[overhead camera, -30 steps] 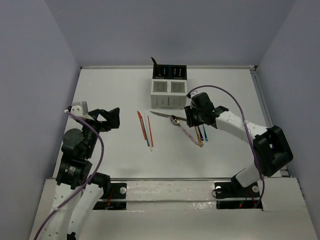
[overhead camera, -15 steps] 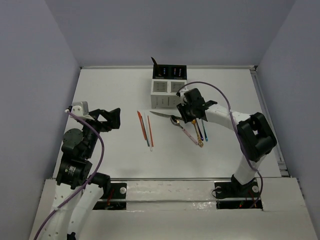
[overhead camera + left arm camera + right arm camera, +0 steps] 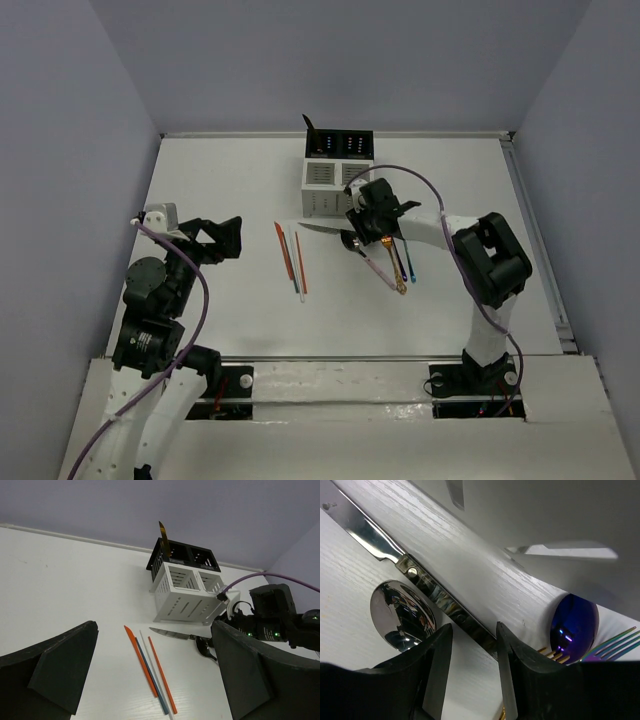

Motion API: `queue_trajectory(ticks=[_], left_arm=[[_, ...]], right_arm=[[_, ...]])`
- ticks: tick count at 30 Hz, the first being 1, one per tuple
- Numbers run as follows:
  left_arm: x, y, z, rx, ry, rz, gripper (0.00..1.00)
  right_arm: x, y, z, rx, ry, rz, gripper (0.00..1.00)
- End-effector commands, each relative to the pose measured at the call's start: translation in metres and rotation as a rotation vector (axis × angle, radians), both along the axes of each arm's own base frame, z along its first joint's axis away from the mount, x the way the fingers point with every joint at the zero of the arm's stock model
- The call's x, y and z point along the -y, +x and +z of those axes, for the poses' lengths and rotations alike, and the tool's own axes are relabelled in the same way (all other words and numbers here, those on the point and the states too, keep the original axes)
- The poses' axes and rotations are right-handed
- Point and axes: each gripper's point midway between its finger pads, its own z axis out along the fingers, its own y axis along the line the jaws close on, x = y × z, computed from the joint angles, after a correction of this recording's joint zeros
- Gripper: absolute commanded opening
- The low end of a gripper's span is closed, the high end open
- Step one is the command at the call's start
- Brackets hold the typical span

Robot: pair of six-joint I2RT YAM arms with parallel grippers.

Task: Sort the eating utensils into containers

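The white slatted caddy (image 3: pixel 335 186) stands at the table's back middle, with a gold utensil (image 3: pixel 312 128) upright in a dark rear compartment. My right gripper (image 3: pixel 362 232) is low just in front of the caddy. It is open, its jaws either side of the dark handle of the knife (image 3: pixel 445 605), whose blade (image 3: pixel 318 229) points left. Beside it lie a silver spoon (image 3: pixel 402 615), a purple-blue spoon (image 3: pixel 574 627) and gold fork tines (image 3: pixel 555 655). Orange-red and pale chopsticks (image 3: pixel 291 260) lie further left. My left gripper (image 3: pixel 225 238) is open and empty, apart from them.
More utensil handles (image 3: pixel 400 268) lie fanned out in front of the right gripper. The caddy (image 3: pixel 185 597) also shows in the left wrist view, with the chopsticks (image 3: pixel 150 670) on bare white table. Grey walls close in the table.
My right gripper has moved left along the front of the caddy and come over the knife's handle. The left arm has not moved.
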Motion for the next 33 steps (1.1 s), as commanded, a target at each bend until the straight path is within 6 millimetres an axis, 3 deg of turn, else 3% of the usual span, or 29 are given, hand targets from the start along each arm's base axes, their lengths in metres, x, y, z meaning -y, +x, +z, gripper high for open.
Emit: queue_trajectory(ticks=[1, 4, 11, 18, 23, 25, 33], left_arm=[[0.002, 0.002, 0.009, 0.046, -0.006, -0.008, 0.99], [0.002, 0.002, 0.009, 0.046, -0.006, -0.008, 0.99], [0.002, 0.002, 0.01, 0.047, -0.006, -0.008, 0.99], [0.002, 0.002, 0.01, 0.049, -0.007, -0.008, 0.99], [0.001, 0.001, 0.011, 0.052, -0.009, -0.008, 0.99], [0.001, 0.001, 0.01, 0.052, -0.009, -0.008, 0.99], [0.001, 0.001, 0.01, 0.05, -0.007, -0.008, 0.99]], right_arm=[[-0.021, 0.006, 0.009, 0.015, 0.072, 0.049, 0.46], [-0.027, 0.003, 0.004, 0.003, 0.104, 0.056, 0.45], [-0.053, -0.034, -0.01, -0.066, 0.137, 0.105, 0.25], [-0.06, -0.053, 0.007, -0.044, 0.161, 0.07, 0.23], [-0.063, -0.068, 0.008, -0.067, 0.159, 0.042, 0.23], [-0.068, -0.066, 0.003, -0.065, 0.148, 0.039, 0.33], [-0.076, -0.036, -0.004, -0.029, 0.092, 0.016, 0.39]])
